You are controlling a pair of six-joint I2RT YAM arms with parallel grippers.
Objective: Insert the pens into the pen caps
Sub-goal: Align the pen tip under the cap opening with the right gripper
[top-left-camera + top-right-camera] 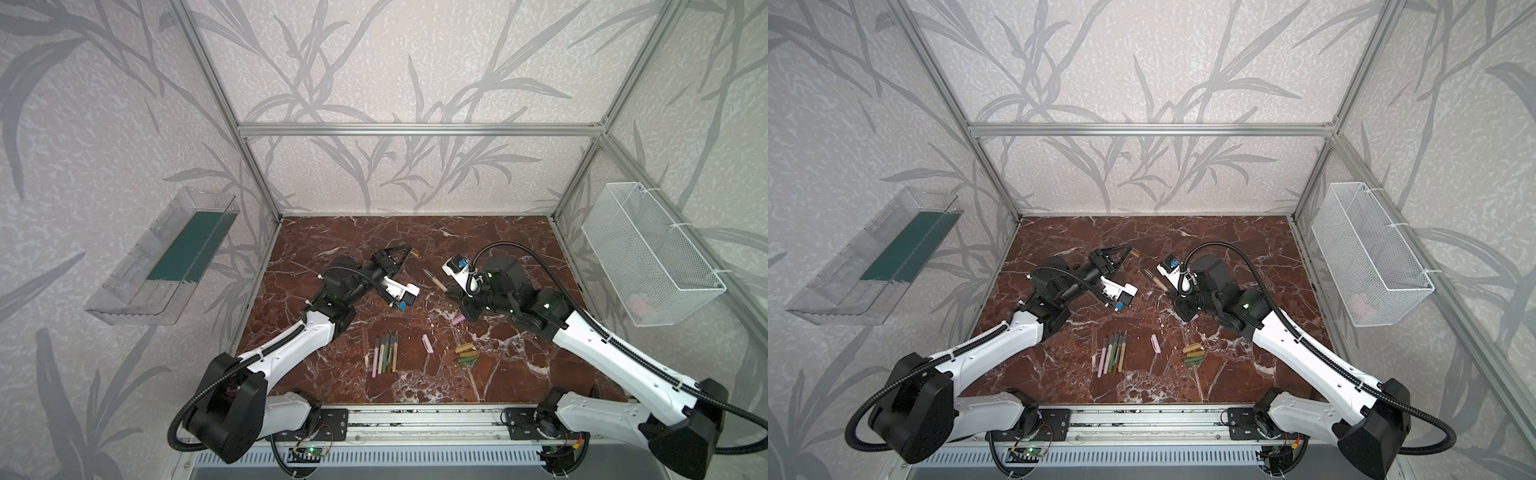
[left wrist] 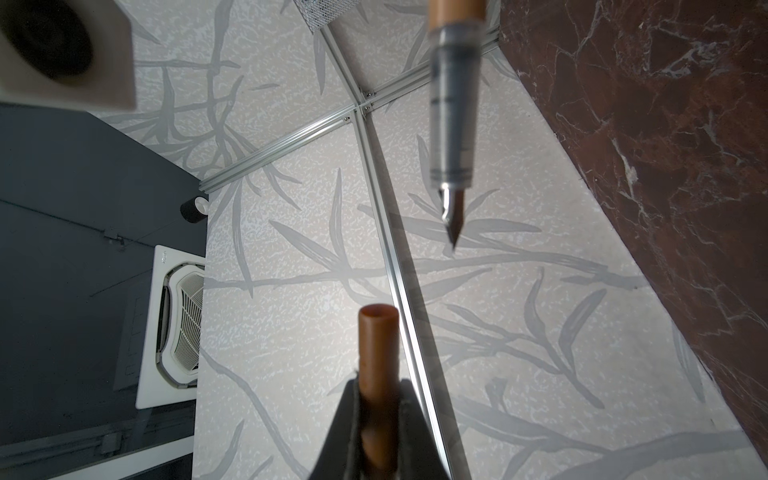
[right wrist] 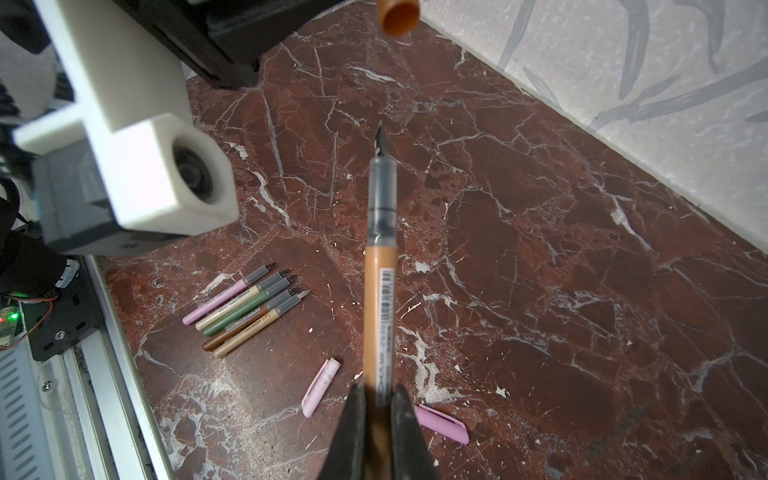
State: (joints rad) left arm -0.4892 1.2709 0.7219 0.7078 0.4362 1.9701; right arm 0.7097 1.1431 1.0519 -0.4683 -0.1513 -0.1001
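Right hand: clamped on tail end of orange pen, nib pointing forward, held above bench.
Left hand: gripping orange cap, mouth facing nib, gap between them.
Risk: pen gripped far from nib, long overhang. Slight misalignment puts nib on cap rim; pen likely pivots or slips in grip, may drop.
Below: five pens in row, pink cap loose on bench. Falling part could scatter them.
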